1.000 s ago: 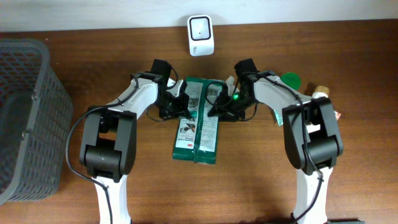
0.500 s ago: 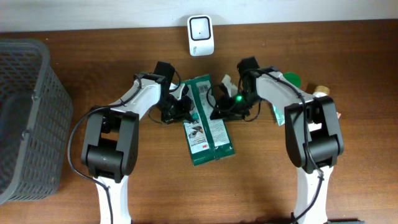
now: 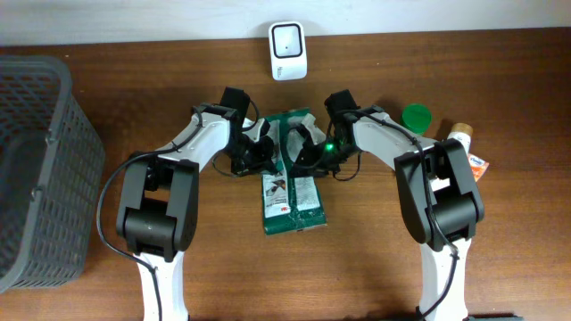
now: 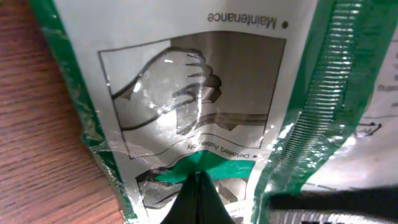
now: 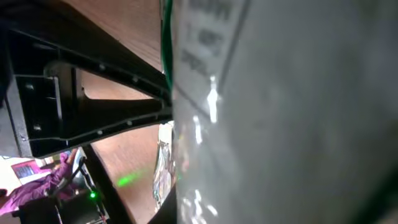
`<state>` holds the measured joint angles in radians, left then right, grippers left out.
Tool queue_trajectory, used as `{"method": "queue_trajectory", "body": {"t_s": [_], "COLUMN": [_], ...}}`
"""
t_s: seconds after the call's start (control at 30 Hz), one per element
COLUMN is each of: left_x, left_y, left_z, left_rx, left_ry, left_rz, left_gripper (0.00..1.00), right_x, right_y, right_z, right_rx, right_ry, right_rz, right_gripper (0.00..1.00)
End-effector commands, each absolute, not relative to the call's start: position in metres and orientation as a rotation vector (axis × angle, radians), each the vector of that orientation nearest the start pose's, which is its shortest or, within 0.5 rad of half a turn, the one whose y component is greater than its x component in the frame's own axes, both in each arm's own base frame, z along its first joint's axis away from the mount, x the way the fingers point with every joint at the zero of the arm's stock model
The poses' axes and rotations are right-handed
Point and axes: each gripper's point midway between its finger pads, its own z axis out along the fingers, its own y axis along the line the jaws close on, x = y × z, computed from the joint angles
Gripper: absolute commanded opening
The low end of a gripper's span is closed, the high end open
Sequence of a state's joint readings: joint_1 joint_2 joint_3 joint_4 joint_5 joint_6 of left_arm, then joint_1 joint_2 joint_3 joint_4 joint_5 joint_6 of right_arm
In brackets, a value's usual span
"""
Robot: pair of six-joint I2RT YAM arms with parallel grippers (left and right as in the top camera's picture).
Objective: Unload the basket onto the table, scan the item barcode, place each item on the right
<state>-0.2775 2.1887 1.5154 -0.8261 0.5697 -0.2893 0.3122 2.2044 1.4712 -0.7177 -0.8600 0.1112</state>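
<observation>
Table (image 3: 500, 259): carries green packet (image 3: 290, 192), flat between the arms, well short of white scanner (image 3: 288, 38).
Right hand (image 3: 306, 156): pinched narrow near its raised middle.
Left hand (image 3: 260, 159): closed at left edge, grip unclear.
Advice: lift taut, present barcode face squarely.

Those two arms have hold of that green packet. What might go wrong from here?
The left pincer and right pincer pinch the packet only near its middle, so the slick film might slip or tear if they pull apart. The wrapper is crinkled and shiny, so glare could spoil the reading at the scanner. I see no barcode on the upturned face; it may need flipping.
</observation>
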Motion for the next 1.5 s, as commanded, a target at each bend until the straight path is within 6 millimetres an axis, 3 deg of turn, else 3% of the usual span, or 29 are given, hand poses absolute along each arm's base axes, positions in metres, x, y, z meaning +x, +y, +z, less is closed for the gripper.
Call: {"method": "queue_trajectory", "body": {"t_s": [0.0, 0.07, 0.13, 0.17, 0.2, 0.3, 0.37, 0.4, 0.5, 0.53, 0.57, 0.6, 0.63, 0.67, 0.7, 0.77, 0.87, 0.9, 0.97, 1.0, 1.07, 1.1, 1.17, 1.4, 1.47], "left_x": [0.37, 0.383, 0.401, 0.409, 0.414, 0.422, 0.425, 0.43, 0.444, 0.444, 0.443, 0.445, 0.447, 0.447, 0.448, 0.448, 0.448, 0.448, 0.448, 0.448, 0.448, 0.448, 0.448, 0.448, 0.448], "left_y": [-0.2, -0.181, -0.158, -0.145, -0.132, -0.105, -0.096, -0.079, -0.024, -0.01, 0.003, 0.008, 0.01, 0.011, 0.011, 0.011, 0.01, 0.01, 0.011, 0.01, 0.01, 0.011, 0.011, 0.01, 0.011], "left_z": [-0.002, 0.013, 0.042, 0.06, 0.066, 0.07, 0.071, 0.076, 0.122, 0.134, 0.143, 0.145, 0.146, 0.146, 0.147, 0.147, 0.147, 0.147, 0.147, 0.147, 0.147, 0.147, 0.147, 0.147, 0.147], "left_rx": [-0.036, -0.103, -0.11, -0.072, -0.094, -0.162, -0.189, -0.208, -0.292, -0.317, -0.336, -0.343, -0.346, -0.346, -0.345, -0.345, -0.345, -0.345, -0.345, -0.346, -0.346, -0.345, -0.346, -0.345, -0.345], "left_ry": [3.142, 3.093, 2.992, 2.926, 2.907, 2.887, 2.877, 2.865, 2.734, 2.7, 2.673, 2.66, 2.651, 2.647, 2.644, 2.644, 2.644, 2.644, 2.644, 2.644, 2.644, 2.644, 2.644, 2.644, 2.644], "left_rz": [-0.933, -0.936, -0.915, -0.892, -0.837, -0.751, -0.733, -0.613, -0.331, -0.262, -0.176, -0.14, -0.122, -0.119, -0.12, -0.12, -0.12, -0.12, -0.12, -0.12, -0.12, -0.12, -0.12, -0.12, -0.12], "left_gripper": [0.0, 0.0, 0.0, 0.0, 0.0, 0.0, 0.0, 0.0, 0.0, 0.03, 0.12, 0.33, 0.61, 0.74, 0.99, 0.99, 0.99, 0.99, 0.99, 0.99, 0.99, 0.99, 0.99, 0.99, 0.99], "right_x": [0.378, 0.391, 0.394, 0.389, 0.383, 0.356, 0.338, 0.33, 0.309, 0.311, 0.329, 0.356, 0.388, 0.424, 0.451, 0.498, 0.537, 0.557, 0.578, 0.589, 0.597, 0.601, 0.608, 0.634, 0.634], "right_y": [0.245, 0.231, 0.226, 0.228, 0.227, 0.23, 0.235, 0.235, 0.229, 0.226, 0.215, 0.197, 0.172, 0.139, 0.124, 0.122, 0.125, 0.134, 0.14, 0.146, 0.149, 0.152, 0.15, 0.134, 0.134], "right_z": [0.027, 0.04, 0.069, 0.089, 0.108, 0.183, 0.228, 0.245, 0.281, 0.281, 0.268, 0.252, 0.242, 0.24, 0.244, 0.251, 0.251, 0.242, 0.23, 0.21, 0.185, 0.157, 0.136, 0.14, 0.135], "right_rx": [-0.312, -0.329, -0.497, -0.638, -0.742, -1.003, -1.077, -1.086, -1.102, -1.072, -0.976, -0.858, -0.701, -0.5, -0.416, -0.361, -0.452, -0.532, -0.561, -0.65, -0.731, -0.785, -0.784, -0.656, -0.788], "right_ry": [2.834, 2.779, 2.66, 2.577, 2.524, 2.324, 2.2, 2.149, 2.085, 2.121, 2.237, 2.341, 2.401, 2.394, 2.325, 2.146, 1.948, 1.858, 1.761, 1.712, 1.69, 1.696, 1.686, 1.593, 1.575], "right_rz": [1.362, 1.305, 1.263, 1.242, 1.218, 1.203, 1.223, 1.235, 1.199, 1.16, 1.011, 0.757, 0.449, 0.104, -0.103, -0.399, -0.814, -0.959, -1.082, -1.171, -1.237, -1.26, -1.248, -1.203, -1.324], "right_gripper": [0.04, 0.04, 0.04, 0.04, 0.04, 0.04, 0.04, 0.04, 0.04, 0.04, 0.04, 0.04, 0.04, 0.04, 0.04, 0.04, 0.04, 0.04, 0.04, 0.04, 0.04, 0.04, 0.04, 0.04, 0.04]}}
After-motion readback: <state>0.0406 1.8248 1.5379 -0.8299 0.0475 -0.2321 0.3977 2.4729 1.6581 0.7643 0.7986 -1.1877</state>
